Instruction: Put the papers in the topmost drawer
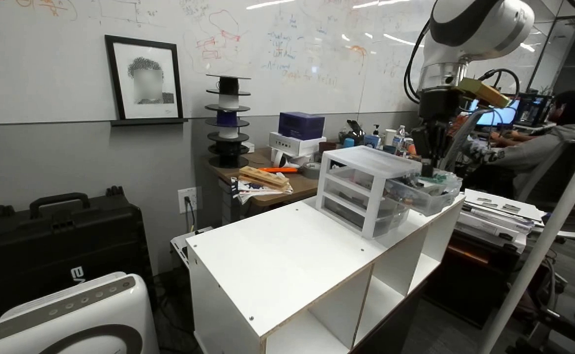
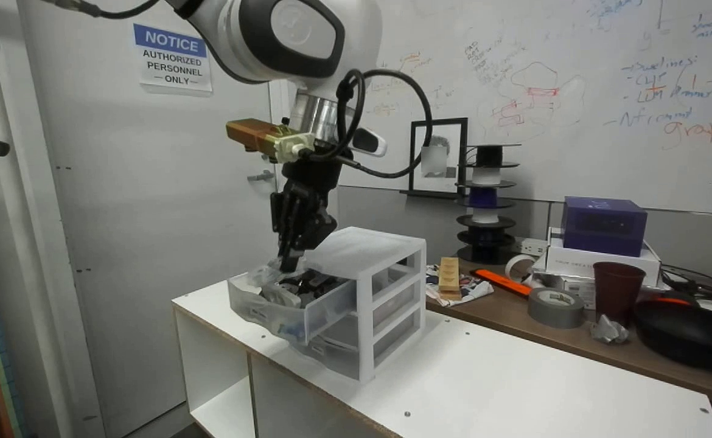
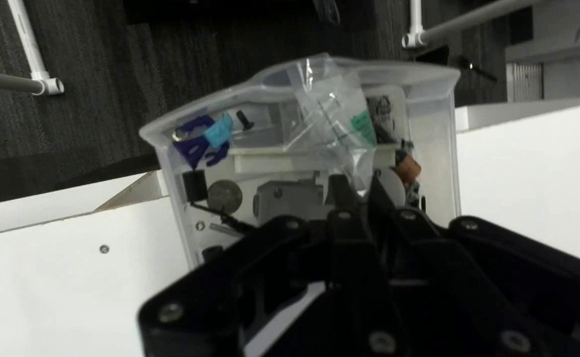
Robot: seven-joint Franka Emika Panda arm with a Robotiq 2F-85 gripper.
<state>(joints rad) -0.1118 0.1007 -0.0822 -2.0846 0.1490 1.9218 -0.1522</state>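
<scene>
The topmost drawer (image 1: 417, 199) is pulled far out of the small white drawer unit (image 1: 356, 160). It also shows in an exterior view (image 2: 274, 317) and in the wrist view (image 3: 431, 111). It holds a clear plastic bag (image 3: 327, 104), a grey part (image 3: 287, 198) and several small parts. My gripper (image 3: 360, 184) points down into this drawer; in an exterior view its fingertips (image 2: 289, 264) reach among the contents. The fingers are nearly together, with the bag's crumpled plastic pinched in the narrow gap. The papers are in view in an exterior view.
The unit stands on a white shelf (image 1: 287, 255). The two lower drawers (image 2: 338, 350) sit below the pulled-out one. A thick paper stack (image 1: 501, 211) lies beyond the shelf. A brown desk (image 2: 502, 316) behind holds tape, boxes, a cup and a pan.
</scene>
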